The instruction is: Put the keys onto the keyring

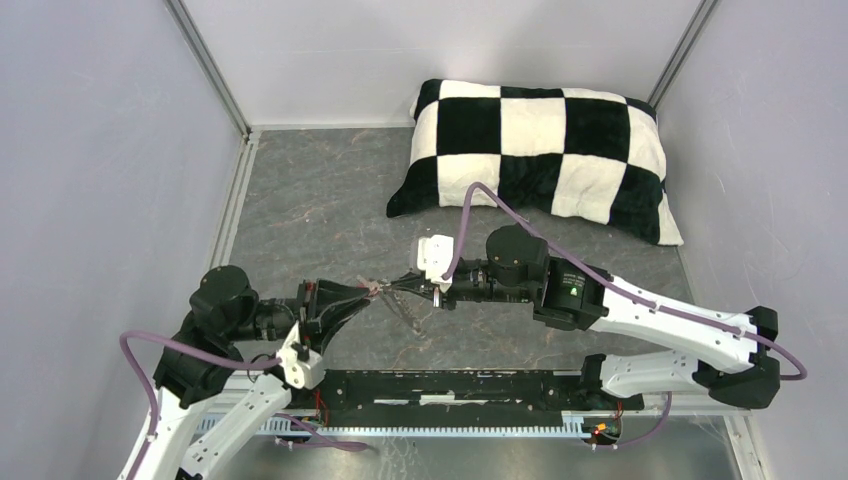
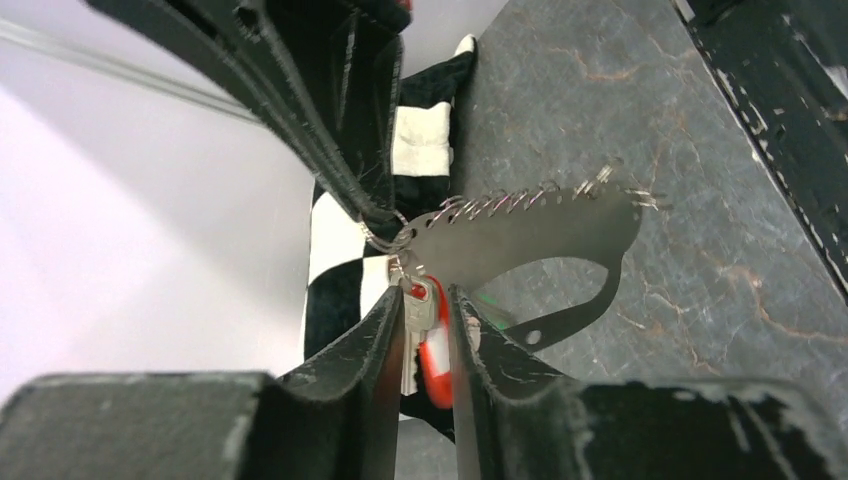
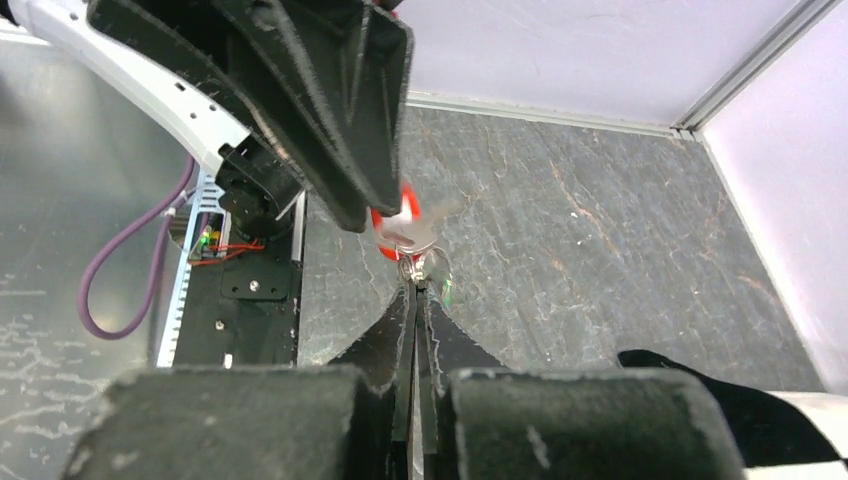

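With the left gripper (image 2: pixel 425 310) clamping the red key (image 2: pixel 430 340) between its fingertips and the right gripper (image 3: pixel 415 300) pinched shut on the keyring (image 2: pixel 395 235) just beyond, any tug apart risked slipping the thin wire free.

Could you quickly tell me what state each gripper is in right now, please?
Left gripper: closed on the red key.
Right gripper: closed on the keyring, right beside the key.
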### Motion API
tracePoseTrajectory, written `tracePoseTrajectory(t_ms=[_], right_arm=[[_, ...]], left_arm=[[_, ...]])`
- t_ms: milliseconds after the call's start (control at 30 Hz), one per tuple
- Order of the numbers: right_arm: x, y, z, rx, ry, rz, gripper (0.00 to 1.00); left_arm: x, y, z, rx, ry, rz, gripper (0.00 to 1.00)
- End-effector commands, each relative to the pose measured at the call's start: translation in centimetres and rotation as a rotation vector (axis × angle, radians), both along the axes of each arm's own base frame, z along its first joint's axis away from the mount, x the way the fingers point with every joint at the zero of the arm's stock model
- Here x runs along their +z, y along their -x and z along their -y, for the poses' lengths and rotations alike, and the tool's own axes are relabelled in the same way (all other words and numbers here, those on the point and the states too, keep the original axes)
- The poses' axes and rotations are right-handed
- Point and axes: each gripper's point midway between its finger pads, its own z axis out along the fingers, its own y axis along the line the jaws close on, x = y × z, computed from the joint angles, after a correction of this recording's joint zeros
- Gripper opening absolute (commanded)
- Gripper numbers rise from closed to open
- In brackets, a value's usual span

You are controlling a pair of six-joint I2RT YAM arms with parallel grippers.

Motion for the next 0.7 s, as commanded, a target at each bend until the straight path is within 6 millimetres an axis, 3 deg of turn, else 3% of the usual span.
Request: tracePoseTrajectory(t_ms=[0,233,333,500,667], right_arm=[[3.4,-0.3,0.0,-0.034,-0.168,-0.028,0.01],[3.5,-0.1,0.0,-0.029,-0.209,-0.046,0.01],[3.5,-0.2,0.1,-0.034,-0.219,-0.041,0.01],[3.5,-0.1,0.5,-0.039,-0.272,-0.047,0.01],[3.5,0.1,1.2,-0.048,-0.365,-0.071,0.01]], left_arm=[[-1.5,0.9,-0.2,-0.074,-0.072,0.169,0.33],[-1.1,0.6,-0.4,-0.041,-0.074,0.125,0.43],[0.4,0.4,0.1,-0.018,-0.015,-0.03,0.43],[3.8,-0.6,1.3,0.045,0.128,-0.374,0.33],[4.3,-1.1,2.1,0.065,0.144,-0.575,0.27]])
